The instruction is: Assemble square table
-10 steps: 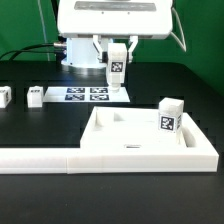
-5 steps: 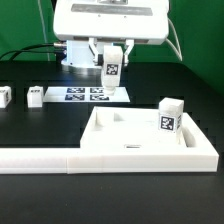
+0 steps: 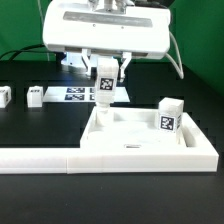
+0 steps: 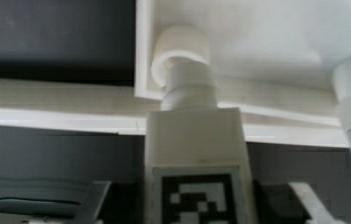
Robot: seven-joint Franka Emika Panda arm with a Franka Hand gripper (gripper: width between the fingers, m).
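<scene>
Recorded gripper fingers pinching upright leg (tag facing exterior camera) above tabletop far corner. Noted second leg standing on tabletop, exterior view's right.

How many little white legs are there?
4. The held leg is in the gripper over the tabletop. The standing leg is on the tabletop's corner, the exterior view's right. The edge leg and the next leg sit on the black table, the exterior view's left. None seems hidden.
</scene>
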